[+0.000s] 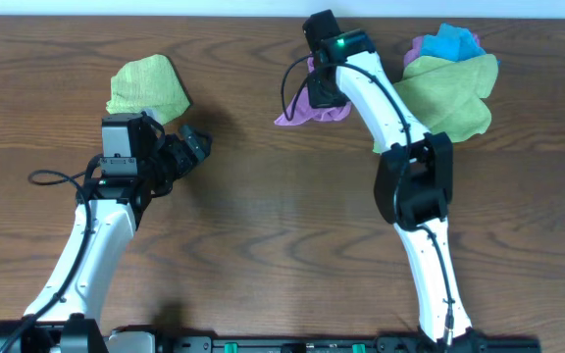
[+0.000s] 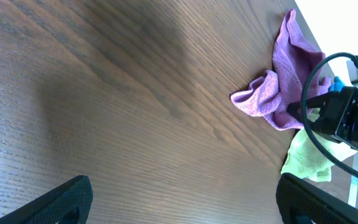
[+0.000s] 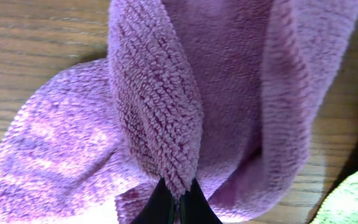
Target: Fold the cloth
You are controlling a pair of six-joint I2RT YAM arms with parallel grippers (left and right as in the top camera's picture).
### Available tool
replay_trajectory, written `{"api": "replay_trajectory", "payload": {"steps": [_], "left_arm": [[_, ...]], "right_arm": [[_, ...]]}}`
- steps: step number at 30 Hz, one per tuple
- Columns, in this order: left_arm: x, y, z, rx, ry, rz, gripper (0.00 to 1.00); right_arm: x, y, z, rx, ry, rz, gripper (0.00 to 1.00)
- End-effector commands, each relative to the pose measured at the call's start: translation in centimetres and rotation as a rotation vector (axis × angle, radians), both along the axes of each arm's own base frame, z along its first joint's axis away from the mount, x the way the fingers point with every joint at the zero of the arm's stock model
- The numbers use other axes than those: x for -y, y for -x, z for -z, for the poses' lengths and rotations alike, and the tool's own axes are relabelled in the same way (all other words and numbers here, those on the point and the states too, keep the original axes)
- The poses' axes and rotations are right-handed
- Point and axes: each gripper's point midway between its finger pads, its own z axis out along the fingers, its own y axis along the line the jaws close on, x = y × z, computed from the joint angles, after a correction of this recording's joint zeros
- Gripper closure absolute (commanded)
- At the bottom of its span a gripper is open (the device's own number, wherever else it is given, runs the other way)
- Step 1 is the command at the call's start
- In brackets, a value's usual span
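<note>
Overhead view: closest to the robot is the bare brown table (image 1: 263, 235). A bit further out is the left pincer (image 1: 192, 147). It sits well above the wood. In the left wrist view its two black fingers are far apart at the bottom corners. There is only table between them, so it is wide open and holds nothing.

Just past the left pincer lies a small green cloth (image 1: 145, 86). It looks folded, and it is not touching the pincer.

Over on the right side, the right pincer (image 1: 322, 88) reaches out to the purple cloth (image 1: 297, 110). The purple cloth lies crumpled on the table, near the far edge and about in the middle. In the right wrist view the two finger tips are squeezed tight together. A ridge of the fluffy purple cloth is pinched between them, and the rest of it spreads out on the wood.

Furthest away, at the back right, is a pile (image 1: 430, 74) of cloths. A big green cloth (image 1: 449, 103) lies in front, with a blue cloth (image 1: 454, 42) behind it.
</note>
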Motion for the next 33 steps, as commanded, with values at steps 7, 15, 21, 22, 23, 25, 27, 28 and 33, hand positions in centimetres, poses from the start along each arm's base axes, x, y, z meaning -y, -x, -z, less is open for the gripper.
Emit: {"api": "replay_trajectory", "payload": {"steps": [7,15,21,22,23,25,27,28,33], "left_arm": [[-1.5,-1.0,-0.5,0.027,-0.048,-0.040,0.04],[-2.2,-1.1,-0.5,0.027,-0.048,-0.059,0.05],[-2.2,-1.1,-0.6,0.027,-0.048,-0.059,0.04],[-2.2,-1.1,-0.5,0.027,-0.048,-0.059,0.04],[-2.2,-1.1,-0.6,0.027,-0.048,-0.059,0.05],[-2.2,-1.1,-0.6,0.027,-0.048,-0.059,0.04],[-2.2,-1.1,-0.6,0.027,-0.048,-0.059,0.05],[-2.2,-1.1,-0.6,0.027,-0.048,-0.059,0.04],[-2.2,-1.1,-0.6,0.027,-0.048,-0.059,0.04]], "right_arm": [[-6.3,4.2,-2.3,-0.048,-0.036,-0.201,0.99],[-14.4,7.7,-5.4,-0.004,-0.139,-0.415,0.99],[-15.1,7.2,-9.3,0.104,-0.153,-0.423,0.99],[-14.6,6.6,-10.6,0.145,-0.143,-0.410,0.99],[-14.2,6.1,-11.8,0.183,-0.136,-0.400,0.99],[-13.6,5.0,-13.3,0.243,-0.129,-0.378,0.99],[-13.4,3.9,-14.0,0.285,-0.143,-0.362,0.99],[-13.3,3.3,-14.1,0.302,-0.150,-0.355,0.99],[-14.6,-0.6,-13.6,0.423,-0.196,-0.339,0.99]]}}
